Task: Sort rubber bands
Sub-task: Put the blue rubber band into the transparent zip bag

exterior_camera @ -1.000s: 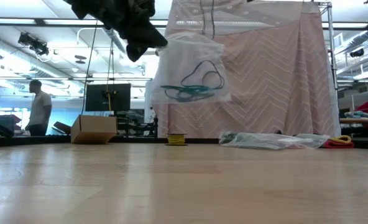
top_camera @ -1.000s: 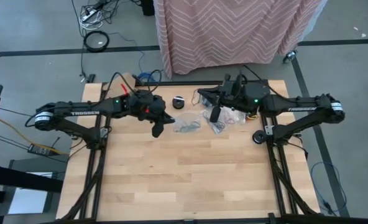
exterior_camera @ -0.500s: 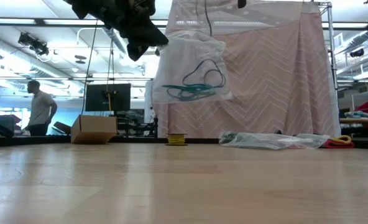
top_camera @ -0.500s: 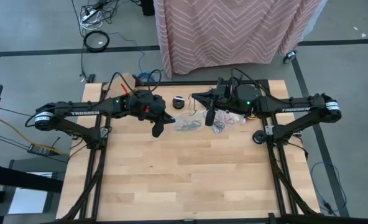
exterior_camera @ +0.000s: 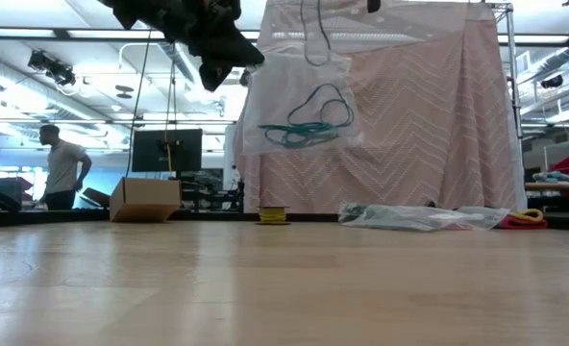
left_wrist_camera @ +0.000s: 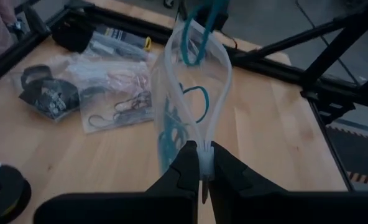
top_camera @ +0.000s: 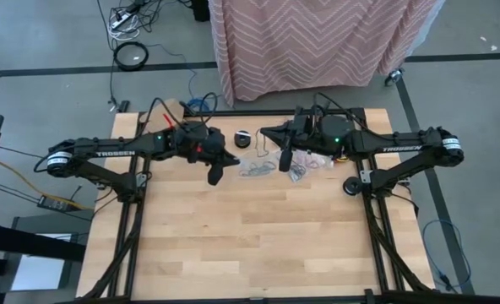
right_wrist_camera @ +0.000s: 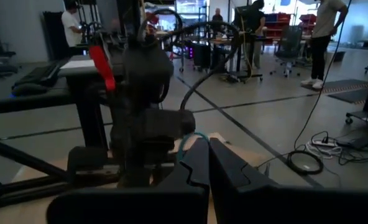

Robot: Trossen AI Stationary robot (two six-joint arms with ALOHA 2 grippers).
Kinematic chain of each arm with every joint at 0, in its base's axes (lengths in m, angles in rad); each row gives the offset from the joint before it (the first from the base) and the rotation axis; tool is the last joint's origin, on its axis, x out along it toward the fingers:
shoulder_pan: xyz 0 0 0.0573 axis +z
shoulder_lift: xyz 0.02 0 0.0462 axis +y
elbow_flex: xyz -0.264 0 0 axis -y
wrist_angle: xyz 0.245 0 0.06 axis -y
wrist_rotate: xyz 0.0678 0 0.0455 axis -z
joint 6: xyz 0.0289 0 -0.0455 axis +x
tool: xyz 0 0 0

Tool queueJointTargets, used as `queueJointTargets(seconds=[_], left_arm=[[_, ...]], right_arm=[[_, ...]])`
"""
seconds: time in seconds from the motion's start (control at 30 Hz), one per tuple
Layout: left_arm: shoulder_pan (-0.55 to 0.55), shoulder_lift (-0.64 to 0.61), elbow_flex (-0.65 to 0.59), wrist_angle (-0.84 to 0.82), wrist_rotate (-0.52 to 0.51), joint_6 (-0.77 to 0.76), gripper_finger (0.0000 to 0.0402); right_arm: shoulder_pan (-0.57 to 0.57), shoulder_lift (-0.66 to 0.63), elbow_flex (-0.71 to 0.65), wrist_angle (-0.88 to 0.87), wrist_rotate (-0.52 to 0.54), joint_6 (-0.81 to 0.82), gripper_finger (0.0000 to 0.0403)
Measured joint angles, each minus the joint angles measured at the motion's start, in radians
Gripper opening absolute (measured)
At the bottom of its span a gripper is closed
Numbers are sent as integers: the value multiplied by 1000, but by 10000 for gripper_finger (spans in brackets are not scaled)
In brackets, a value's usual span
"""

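Two hands over one bag

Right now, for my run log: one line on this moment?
left gripper: shut on clear bag | right gripper: shut on teal band over bag mouth | stage: bagging

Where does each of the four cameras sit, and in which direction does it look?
High view: above the table, straight down; both arms show.
Low view: table height, level into the room; the left gripper holds up a clear bag.
Left wrist view: behind the left gripper's fingers, pinching the bag's edge.
Right wrist view: behind the shut right gripper, holding a teal rubber band, facing the left arm.
Shared: low and left wrist views show the bag.
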Motion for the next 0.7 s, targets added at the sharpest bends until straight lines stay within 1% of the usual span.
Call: queueJointTargets(seconds=[0.17, 0.43, 0.53, 0.7], left_arm=[[0, 0, 0, 40, 4, -6, 22], [0, 0, 0, 47, 6, -22, 22], [0, 0, 0, 47, 7, -22, 22], [0, 0, 0, 46, 7, -22, 22]], right_arm=[[-2, 0, 0, -101, -3, 1, 0], [0, 0, 0, -192, -13, 3, 0], [0, 1, 0, -229, -49, 3, 0], [1, 40, 0, -275, -104, 27, 0]])
